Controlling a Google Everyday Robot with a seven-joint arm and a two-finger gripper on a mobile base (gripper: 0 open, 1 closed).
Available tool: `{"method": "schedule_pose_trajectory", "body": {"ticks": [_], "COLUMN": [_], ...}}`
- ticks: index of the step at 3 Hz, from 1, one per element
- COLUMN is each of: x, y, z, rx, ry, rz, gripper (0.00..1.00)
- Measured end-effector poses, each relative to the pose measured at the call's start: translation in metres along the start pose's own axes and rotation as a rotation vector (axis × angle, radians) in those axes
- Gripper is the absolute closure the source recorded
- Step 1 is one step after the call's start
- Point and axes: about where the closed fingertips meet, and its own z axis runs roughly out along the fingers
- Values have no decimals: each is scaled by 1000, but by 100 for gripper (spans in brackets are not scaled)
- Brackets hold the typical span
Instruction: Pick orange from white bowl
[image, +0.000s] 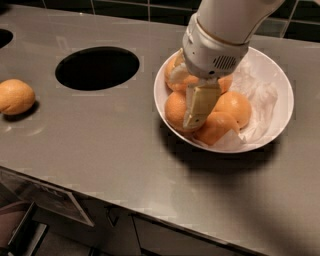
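**Entry: end effector down in the white bowl**

End effector (199, 106) is lowered among the fruit in the white bowl (280, 75), over the orange (179, 84) at the bowl's rear, probably to seat a grasp. It is partly open. A lone orange (16, 96) sits well apart on the surface (125, 150).

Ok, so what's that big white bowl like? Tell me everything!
The white bowl is wide, round and glossy, like glazed ceramic. It sits upright on the grey metal counter, to the right of a round hole. Crumpled white paper lines it, and several oranges are piled on its left side. The gripper reaches down into it among those oranges. Its rim looks whole, and a dark shadow lies in front.
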Motion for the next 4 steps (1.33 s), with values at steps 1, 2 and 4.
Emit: {"method": "schedule_pose_trajectory", "body": {"ticks": [1, 2, 4], "x": [1, 1, 5], "y": [-2, -3, -5], "z": [4, 7, 16], "rx": [-8, -14, -34], "ry": [0, -1, -11], "rz": [-1, 0, 4], "gripper": [31, 31, 32]}}
